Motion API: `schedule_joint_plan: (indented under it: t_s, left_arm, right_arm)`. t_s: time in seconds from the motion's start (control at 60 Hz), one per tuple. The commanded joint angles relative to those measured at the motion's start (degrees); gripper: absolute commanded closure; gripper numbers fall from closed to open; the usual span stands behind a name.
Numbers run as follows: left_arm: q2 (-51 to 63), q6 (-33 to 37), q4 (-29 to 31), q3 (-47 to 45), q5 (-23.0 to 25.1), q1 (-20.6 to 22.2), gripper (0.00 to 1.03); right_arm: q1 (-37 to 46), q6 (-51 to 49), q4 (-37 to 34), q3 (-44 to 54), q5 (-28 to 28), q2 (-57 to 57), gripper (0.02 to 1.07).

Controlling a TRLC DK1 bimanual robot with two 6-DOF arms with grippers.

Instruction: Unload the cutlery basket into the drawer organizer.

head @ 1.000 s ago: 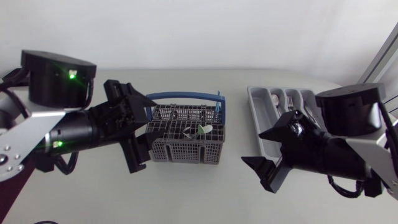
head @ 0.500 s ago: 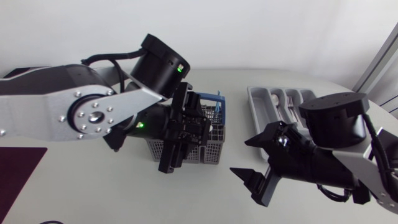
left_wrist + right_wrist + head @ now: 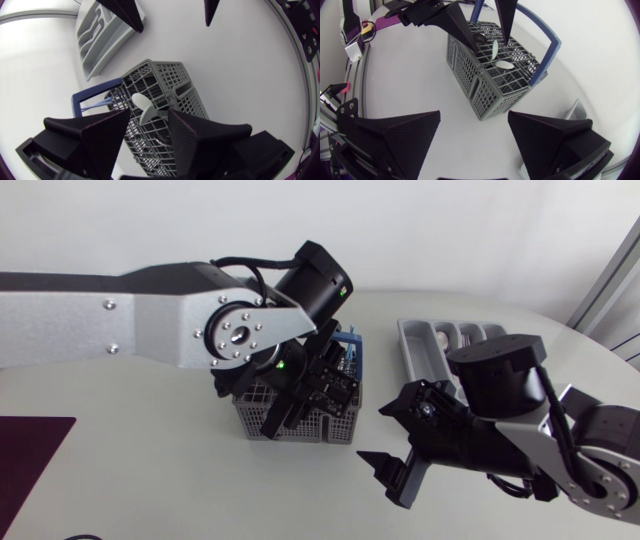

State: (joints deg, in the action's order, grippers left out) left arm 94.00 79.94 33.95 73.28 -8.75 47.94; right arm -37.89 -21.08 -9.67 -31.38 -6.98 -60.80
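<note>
Left wrist view has my left gripper (image 3: pixel 149 120), fingers spread, over the cutlery basket (image 3: pixel 172 75) at the table's middle; its white spoon (image 3: pixel 144 106) looks light, stiff and slick, so I'd pinch the upstanding end squarely.

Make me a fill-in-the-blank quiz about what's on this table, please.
1. The grey cutlery basket has a handle coloured ____.
2. The left hand hangs right above that basket with its fingers ____.
3. A white spoon sticks up out of the ____.
4. The drawer organizer lies on the side of the ____ arm.
Missing words: blue; open; basket; right.
</note>
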Motion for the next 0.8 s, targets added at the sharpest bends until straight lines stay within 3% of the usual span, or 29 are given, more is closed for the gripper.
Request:
schedule_joint_plan:
  t_s: [0.0, 0.067, 0.2, 0.783]
  left_arm:
    - [2.07, 3.64, 0.59, 2.57, -0.74, -0.66, 0.44]
    - [2.86, 4.43, 0.59, 2.93, -1.44, -0.83, 0.48]
    - [3.47, 5.66, 0.50, 3.37, -1.44, -1.19, 0.71]
    - [0.93, 5.75, 0.06, 2.84, -2.58, -1.45, 0.79]
  right_arm:
    - [-0.52, -1.16, 1.41, 0.70, 0.48, -1.08, 0.10]
    - [-0.61, -1.16, 1.50, 0.70, 0.48, -1.43, 0.10]
    - [-0.52, -1.33, 1.94, 0.97, 0.57, -1.61, 0.10]
    - [-2.28, -0.45, 2.90, -0.18, 1.62, -2.22, 0.10]
